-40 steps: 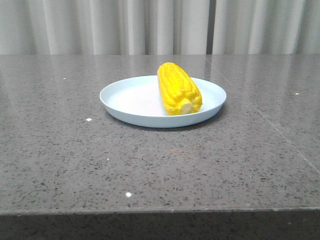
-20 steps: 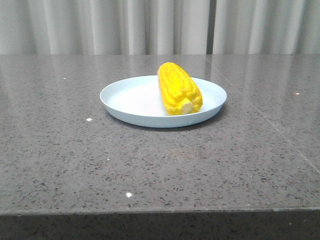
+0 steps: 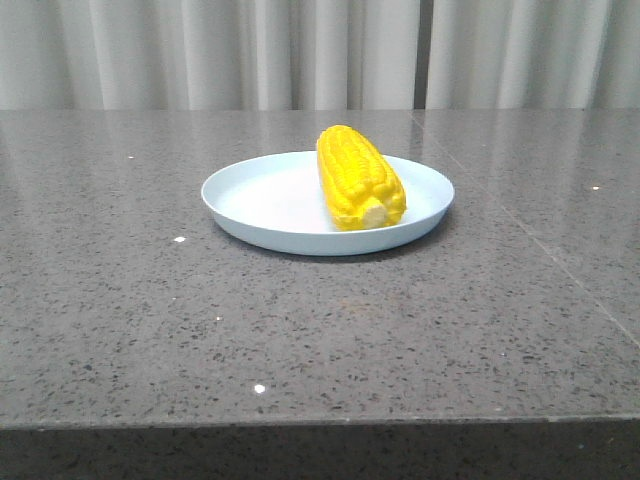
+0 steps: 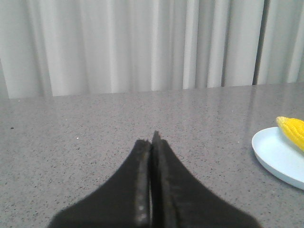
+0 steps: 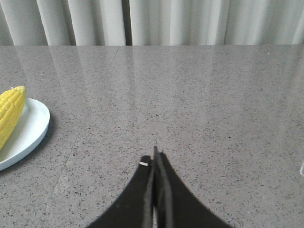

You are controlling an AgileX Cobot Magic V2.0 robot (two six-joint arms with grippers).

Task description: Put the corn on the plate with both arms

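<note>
The yellow corn lies on the pale blue plate in the middle of the grey table, its pale stub end toward the camera. Neither gripper shows in the front view. In the left wrist view my left gripper is shut and empty, high over the table, with the plate and the corn tip off to one side. In the right wrist view my right gripper is shut and empty, with the plate and the corn at the left edge.
The grey speckled stone table runs to a front edge near the camera. A pale curtain hangs behind the table's far edge.
</note>
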